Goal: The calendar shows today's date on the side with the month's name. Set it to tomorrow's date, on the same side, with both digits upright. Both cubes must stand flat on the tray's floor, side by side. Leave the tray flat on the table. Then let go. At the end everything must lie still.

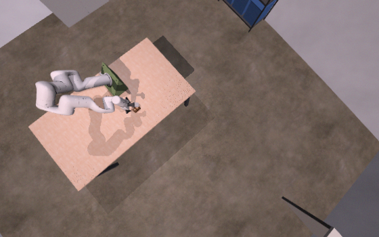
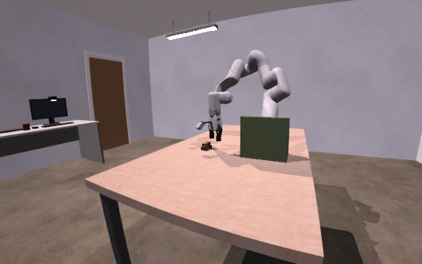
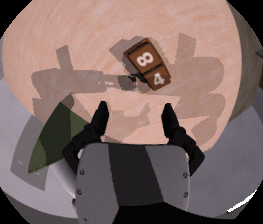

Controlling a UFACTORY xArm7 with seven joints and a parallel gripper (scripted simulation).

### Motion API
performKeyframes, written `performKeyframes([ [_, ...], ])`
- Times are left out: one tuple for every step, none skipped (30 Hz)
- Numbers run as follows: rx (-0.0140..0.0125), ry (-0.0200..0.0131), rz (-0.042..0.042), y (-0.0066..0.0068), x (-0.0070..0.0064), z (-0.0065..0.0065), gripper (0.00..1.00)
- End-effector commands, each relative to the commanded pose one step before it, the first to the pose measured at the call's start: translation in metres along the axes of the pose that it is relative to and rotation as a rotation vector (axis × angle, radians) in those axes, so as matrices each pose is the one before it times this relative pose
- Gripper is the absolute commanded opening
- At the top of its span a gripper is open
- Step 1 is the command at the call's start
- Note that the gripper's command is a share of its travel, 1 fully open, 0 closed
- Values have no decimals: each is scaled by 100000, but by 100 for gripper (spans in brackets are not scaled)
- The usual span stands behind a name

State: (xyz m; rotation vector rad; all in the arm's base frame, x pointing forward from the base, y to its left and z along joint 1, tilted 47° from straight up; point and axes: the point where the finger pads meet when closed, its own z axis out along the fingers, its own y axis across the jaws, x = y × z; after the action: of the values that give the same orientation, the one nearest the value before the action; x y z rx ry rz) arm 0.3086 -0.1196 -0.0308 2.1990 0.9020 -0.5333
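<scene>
The small brown calendar [image 2: 206, 148] stands on the table. In the wrist view, one brown cube [image 3: 135, 61] shows a white 8 on its upward face. A second brown cube [image 3: 165, 81] beside it shows a white 4 upward. Both digits look tilted in that view. The tray is hard to tell from the cubes, and the side with the month's name cannot be read. My gripper [image 1: 128, 105] [image 2: 215, 136] [image 3: 135, 108] is open and empty. It hangs above the table beside the calendar, touching neither cube.
A green upright panel [image 1: 115, 81] [image 2: 264, 139] [image 3: 57, 135] stands on the table near the arm's base. The calendar is near one long edge of the table [image 1: 57, 152] [image 2: 203, 204]. A desk [image 2: 52, 132] with a monitor [image 2: 48, 108] stands farther away.
</scene>
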Motion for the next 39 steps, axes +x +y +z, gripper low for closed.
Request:
performKeyframes([
  [-325, 379, 2406, -1592, 1651, -123, 100],
  [2, 0, 0, -147, 130, 0, 100],
  [1, 0, 0, -25, 22, 0, 100],
  [0, 0, 91, -4, 4, 0, 100],
  [1, 0, 537, -25, 22, 0, 100],
  [2, -1, 1176, -56, 49, 0, 100],
  [1, 0, 1789, -85, 73, 0, 100],
  [-1, 1, 2221, -107, 89, 0, 100],
  [0, 0, 0, 0, 0, 0, 100],
  [0, 0, 0, 0, 0, 0, 100],
  [-5, 2, 1666, -275, 220, 0, 100],
  [1, 0, 0, -625, 478, 0, 100],
  [-1, 0, 0, -511, 392, 0, 100],
  [0, 0, 0, -340, 261, 0, 100],
  [2, 0, 0, -157, 119, 0, 100],
  [1, 0, 0, -27, 20, 0, 100],
  [0, 0, 90, -5, 3, 0, 100],
  [1, -1, 531, -27, 20, 0, 100],
  [2, -1, 1163, -58, 44, 0, 100],
  [1, -1, 1769, -89, 66, 0, 100],
  [-1, 1, 2196, -112, 80, 0, 100],
  [-5, 3, 1730, -271, 186, 0, 100],
  [1, 0, 0, -665, 434, 0, 100],
  [-1, 0, 0, -546, 358, 0, 100],
  [0, 0, 0, -365, 239, 0, 100],
  [0, 0, 0, 0, 0, 0, 100],
  [0, 0, 0, 0, 0, 0, 100],
  [2, 0, 0, -169, 109, 0, 100],
  [1, 0, 0, -29, 18, 0, 100],
  [0, 0, 88, -5, 3, 0, 100],
  [1, -1, 520, -27, 18, 0, 100],
  [1, -1, 1139, -60, 39, 0, 100],
  [1, -1, 1733, -92, 58, 0, 100],
  [-1, 1, 2151, -115, 70, 0, 100],
  [-4, 3, 1848, -245, 143, 0, 100],
  [1, 0, 0, -710, 391, 0, 100],
  [-1, 0, 0, -586, 324, 0, 100],
  [0, 0, 0, -393, 217, 0, 100],
  [2, -1, 0, -182, 99, 0, 100],
])
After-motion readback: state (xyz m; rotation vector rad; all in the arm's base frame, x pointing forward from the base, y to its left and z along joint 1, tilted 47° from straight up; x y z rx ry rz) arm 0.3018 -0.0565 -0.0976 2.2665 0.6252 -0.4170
